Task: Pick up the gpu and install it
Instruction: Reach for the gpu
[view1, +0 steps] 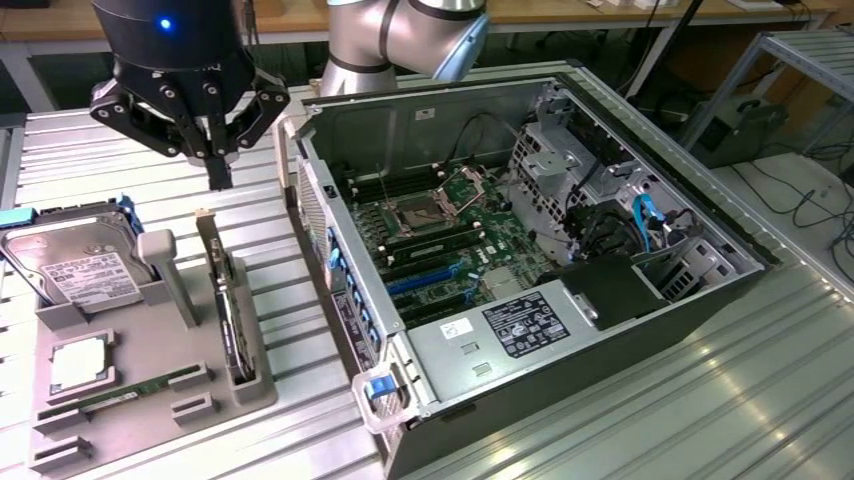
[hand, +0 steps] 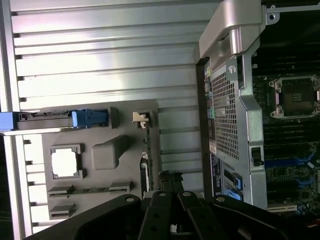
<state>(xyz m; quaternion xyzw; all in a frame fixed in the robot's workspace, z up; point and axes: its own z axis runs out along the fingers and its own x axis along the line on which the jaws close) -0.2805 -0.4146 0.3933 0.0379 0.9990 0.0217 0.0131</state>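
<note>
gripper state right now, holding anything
gripper: closed, holding nothing, poised close to the thin flat dark gpu card standing on edge in the grey plastic tray

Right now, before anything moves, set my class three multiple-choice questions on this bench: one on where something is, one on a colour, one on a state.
1. Where is the graphics card relative to the open computer?
A) inside it
B) beside it, on edge in the grey tray
C) on top of it

2. What colour is the slim memory stick?
A) red
B) white
C) green

3. How is the hand above the tray?
A) shut and empty
B) wide open
C) shut on the card

Answers:
1 B, the card stands in a tray slot outside the computer.
2 C, its board shows green.
3 A, its fingers meet with nothing between them.
</note>
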